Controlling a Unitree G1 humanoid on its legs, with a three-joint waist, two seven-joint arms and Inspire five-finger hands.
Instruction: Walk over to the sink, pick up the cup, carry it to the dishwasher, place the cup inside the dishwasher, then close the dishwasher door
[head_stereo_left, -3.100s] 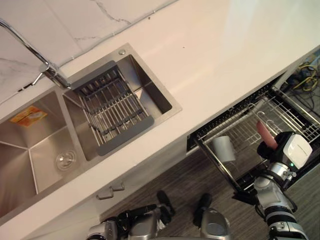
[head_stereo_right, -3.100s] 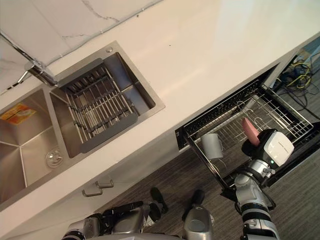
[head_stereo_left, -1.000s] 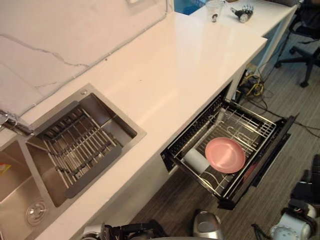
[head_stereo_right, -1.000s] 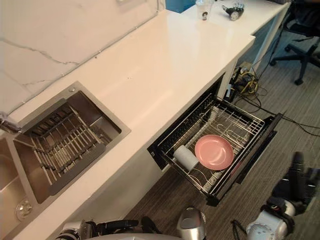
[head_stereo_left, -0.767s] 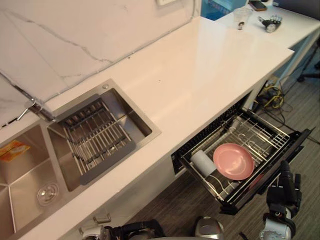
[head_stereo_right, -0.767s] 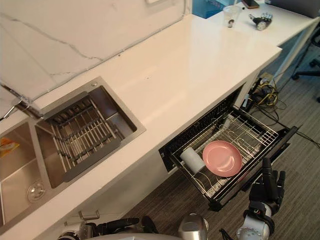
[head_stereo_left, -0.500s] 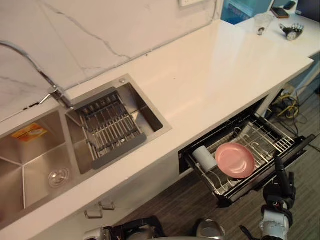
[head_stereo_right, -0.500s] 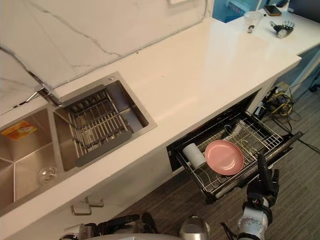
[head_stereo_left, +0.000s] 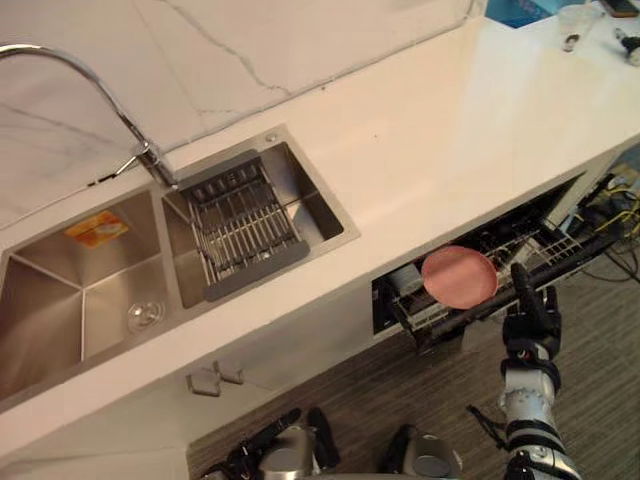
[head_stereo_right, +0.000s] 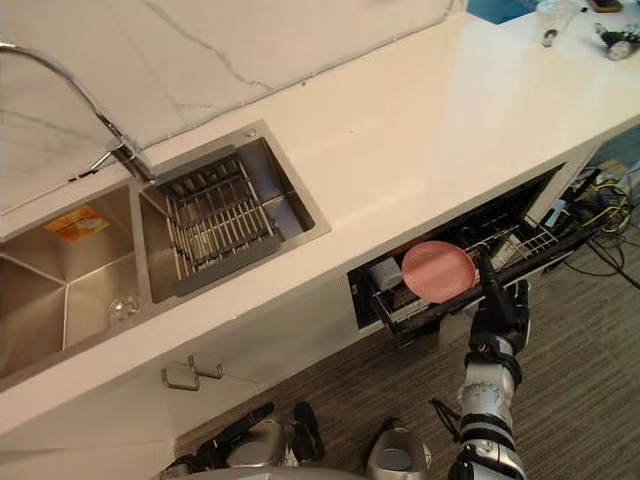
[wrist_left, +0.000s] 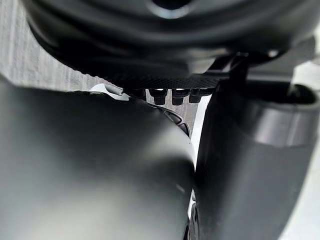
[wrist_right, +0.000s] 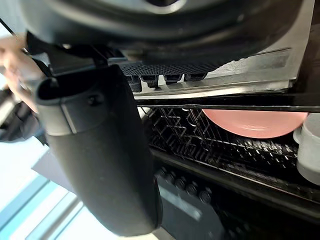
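Your right robot hand (head_stereo_left: 530, 312) presses flat, fingers straight, holding nothing, on the dishwasher door (head_stereo_left: 585, 250). The cup (head_stereo_left: 405, 278) already lies inside beside the plate (head_stereo_left: 458, 277). You've only to finish shutting the part-open door.

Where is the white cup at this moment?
In the left eye view, the white cup lies in the dishwasher's wire rack at the right, just left of the round pink plate.

Dishwasher door (head_stereo_left: 460, 320) pushed partway in, right robot hand (head_stereo_left: 531, 320) now against its front, pink plate (head_stereo_left: 458, 277) still in full view
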